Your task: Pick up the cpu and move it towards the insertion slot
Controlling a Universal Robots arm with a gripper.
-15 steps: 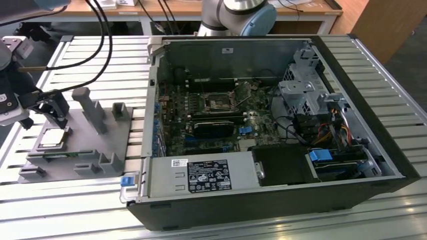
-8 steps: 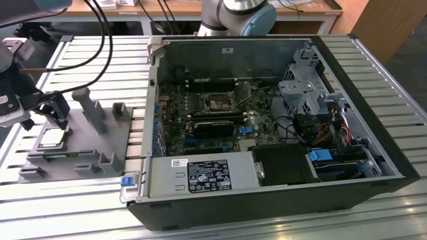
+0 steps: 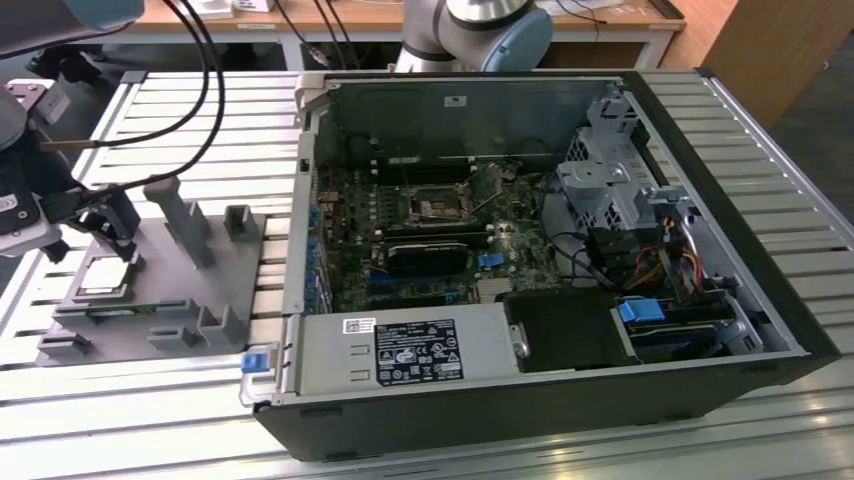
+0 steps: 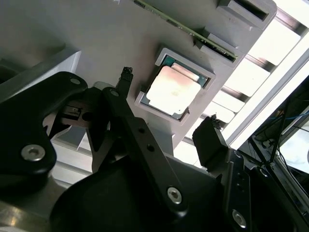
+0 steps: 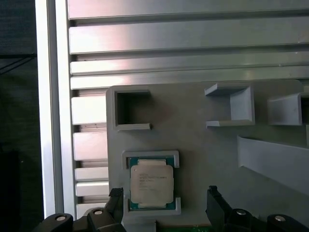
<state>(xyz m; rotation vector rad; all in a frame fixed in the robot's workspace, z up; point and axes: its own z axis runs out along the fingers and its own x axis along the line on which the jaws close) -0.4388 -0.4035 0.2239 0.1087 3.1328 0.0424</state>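
Tool (image 3: 114,245) sits at the exterior view's left edge, over the grey holder tray (image 3: 167,300) on the slatted aluminium counter (image 3: 147,400).

Tool state: released. In both wrist views the two black fingers (image 4: 210,137) (image 5: 215,200) are spread wide, one on each side of the cpu (image 4: 173,89) (image 5: 151,182). There is a visible gap between each finger and the chip, so nothing is grasped.

The cpu (image 3: 107,282) lies flat in its square recess in the holder tray (image 5: 193,145), silver top up, with the pale recess corners around it. It is directly under the tool. I can't tell how high the fingertips are above the tray surface.

The tray's upright posts (image 3: 187,215) stand just to the exterior view's right of the tool. A green board edge (image 4: 193,31) sits in a tray slot beside the cpu recess.

The insertion slot (image 3: 434,205) is on the motherboard (image 3: 400,270) inside the open PC case (image 3: 747,250), well apart from the tool, toward the exterior view's right. It has a silver frame around a dark centre. A long black module (image 3: 427,257) lies on its near side, and the power supply (image 3: 400,352) sits at the near edge of the case.

Black cables (image 3: 200,90) run from the far side down toward the tool.
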